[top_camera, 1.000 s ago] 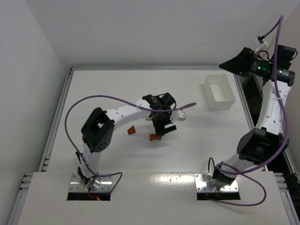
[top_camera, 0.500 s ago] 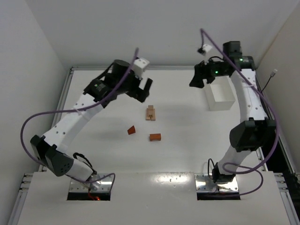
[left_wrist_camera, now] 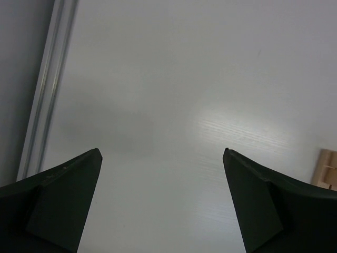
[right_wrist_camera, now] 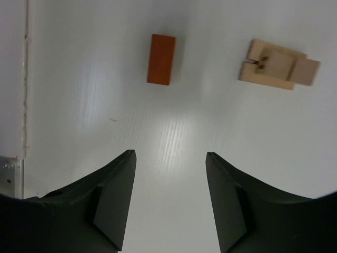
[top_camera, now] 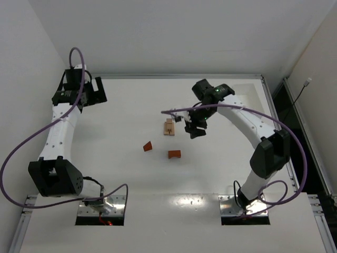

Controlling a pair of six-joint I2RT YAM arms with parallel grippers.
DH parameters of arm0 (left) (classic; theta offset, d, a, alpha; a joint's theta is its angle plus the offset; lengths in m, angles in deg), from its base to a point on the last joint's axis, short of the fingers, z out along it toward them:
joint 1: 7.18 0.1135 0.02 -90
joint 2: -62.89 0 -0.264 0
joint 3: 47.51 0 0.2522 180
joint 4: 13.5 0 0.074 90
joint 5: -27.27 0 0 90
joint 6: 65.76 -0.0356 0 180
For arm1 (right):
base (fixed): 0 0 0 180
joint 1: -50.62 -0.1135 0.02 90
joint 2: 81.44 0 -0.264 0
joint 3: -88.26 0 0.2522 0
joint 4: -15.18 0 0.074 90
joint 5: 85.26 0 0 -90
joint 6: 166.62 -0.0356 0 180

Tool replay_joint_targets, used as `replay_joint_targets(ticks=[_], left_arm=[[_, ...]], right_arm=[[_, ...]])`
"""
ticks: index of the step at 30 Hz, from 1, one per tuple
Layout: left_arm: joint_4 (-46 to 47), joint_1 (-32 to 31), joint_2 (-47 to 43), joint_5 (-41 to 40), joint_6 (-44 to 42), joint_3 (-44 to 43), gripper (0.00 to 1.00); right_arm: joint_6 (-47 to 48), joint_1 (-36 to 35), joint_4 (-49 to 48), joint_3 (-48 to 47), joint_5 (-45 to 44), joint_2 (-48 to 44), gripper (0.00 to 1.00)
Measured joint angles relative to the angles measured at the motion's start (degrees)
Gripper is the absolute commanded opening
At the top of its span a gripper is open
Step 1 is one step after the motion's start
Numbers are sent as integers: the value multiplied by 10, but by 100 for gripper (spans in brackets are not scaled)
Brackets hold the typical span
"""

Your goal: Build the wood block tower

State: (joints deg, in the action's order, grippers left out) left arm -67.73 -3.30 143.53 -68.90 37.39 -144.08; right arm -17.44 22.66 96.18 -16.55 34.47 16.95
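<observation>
Several pale tan wood blocks (top_camera: 169,127) lie together in a low pile at mid-table, the only start of a tower that shows. They also appear in the right wrist view (right_wrist_camera: 279,65), and one corner shows in the left wrist view (left_wrist_camera: 326,167). Two reddish-brown blocks lie in front: a wedge-like one (top_camera: 148,146) and a short bar (top_camera: 174,154), the bar also seen from the right wrist (right_wrist_camera: 161,51). My right gripper (top_camera: 194,129) (right_wrist_camera: 169,155) hovers just right of the tan pile, open and empty. My left gripper (top_camera: 98,93) (left_wrist_camera: 161,151) is open and empty at the far left.
A metal rail (left_wrist_camera: 50,89) runs along the table's left edge close to the left gripper. The table's near edge (right_wrist_camera: 25,79) shows at the left of the right wrist view. The right arm (top_camera: 247,118) arches across the back right of the table.
The left arm swung from the middle blocks to the far left back, its jaws opening wide. The right arm came from the far right to beside the tan pile, its jaws narrowing somewhat.
</observation>
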Motion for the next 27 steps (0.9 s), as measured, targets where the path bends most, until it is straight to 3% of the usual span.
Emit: replay_joint_targets(ticks=[3, 9, 18, 27], left_arm=[[-14, 39, 0, 17, 7, 28, 100], [-21, 56, -4, 35, 11, 60, 100], [-13, 50, 26, 78, 9, 71, 100], [-11, 43, 59, 85, 9, 71, 100]], right_arm=[[43, -21, 1, 48, -13, -1, 52], [75, -58, -19, 71, -28, 15, 52], [28, -90, -46, 4, -27, 152, 48], [-23, -119, -65, 6, -27, 171, 47]])
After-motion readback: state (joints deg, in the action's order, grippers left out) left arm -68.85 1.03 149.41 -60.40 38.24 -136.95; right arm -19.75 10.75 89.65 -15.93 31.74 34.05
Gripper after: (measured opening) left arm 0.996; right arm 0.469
